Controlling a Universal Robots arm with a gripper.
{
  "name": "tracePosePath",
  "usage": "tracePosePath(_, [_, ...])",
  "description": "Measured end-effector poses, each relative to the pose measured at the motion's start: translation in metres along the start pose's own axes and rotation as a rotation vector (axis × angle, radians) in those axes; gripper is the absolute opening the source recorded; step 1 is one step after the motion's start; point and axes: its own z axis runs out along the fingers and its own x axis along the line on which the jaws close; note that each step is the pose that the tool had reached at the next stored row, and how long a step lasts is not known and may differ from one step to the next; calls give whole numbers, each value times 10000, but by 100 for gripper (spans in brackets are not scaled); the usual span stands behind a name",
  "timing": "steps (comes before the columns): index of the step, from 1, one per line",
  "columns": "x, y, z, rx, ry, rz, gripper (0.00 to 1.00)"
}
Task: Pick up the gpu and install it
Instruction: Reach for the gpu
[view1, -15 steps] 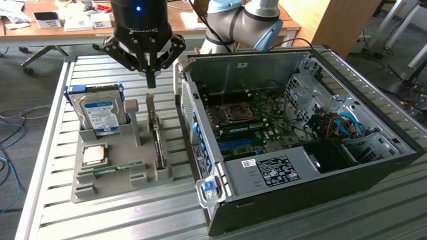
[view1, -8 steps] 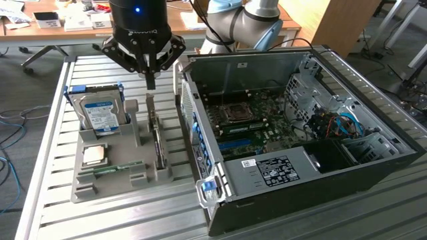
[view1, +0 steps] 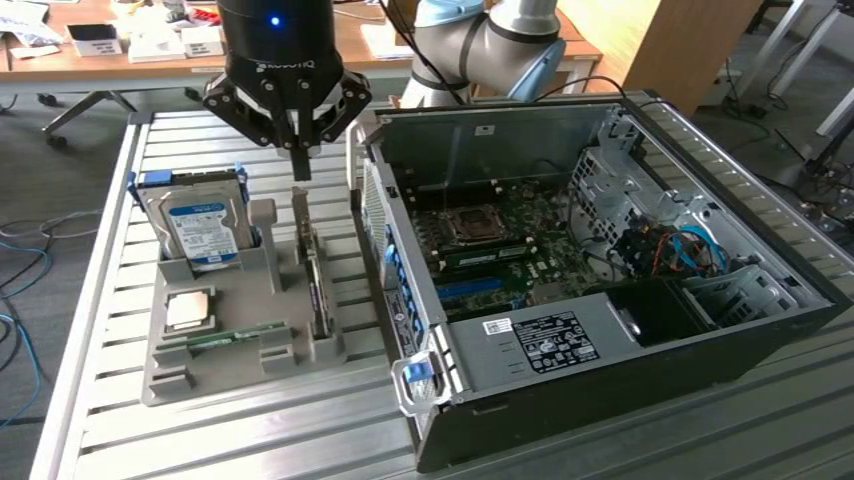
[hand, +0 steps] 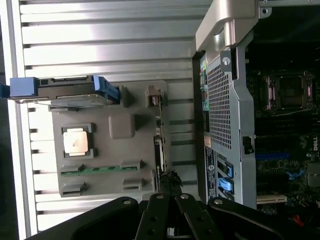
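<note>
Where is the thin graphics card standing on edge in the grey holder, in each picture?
Exterior view: the gpu stands on edge along the grey holder, on its side nearest the computer case, below the gripper.
Wrist view: the gpu is seen edge-on, along the holder's case-side edge.
Shared landmark: the blue-railed hard drive.

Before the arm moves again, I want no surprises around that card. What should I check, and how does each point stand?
1. Gripper lined up over the gpu: ok, it hangs right above the card's upper edge.
2. Fingers shut: ok.
3. Fingers actually clamping the gpu: cannot tell.
4. gpu upright in its slot of the grey holder: ok.
5. Computer case open on the side, motherboard exposed: ok.
6. Hard drive apart from the gpu: ok, it stands in its own slot.
</note>
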Motion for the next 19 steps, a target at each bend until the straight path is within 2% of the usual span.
tracePosePath(7, [-5,-69,-3,0,0,0,11])
tracePosePath(19, [-5,-72,-3,0,0,0,11])
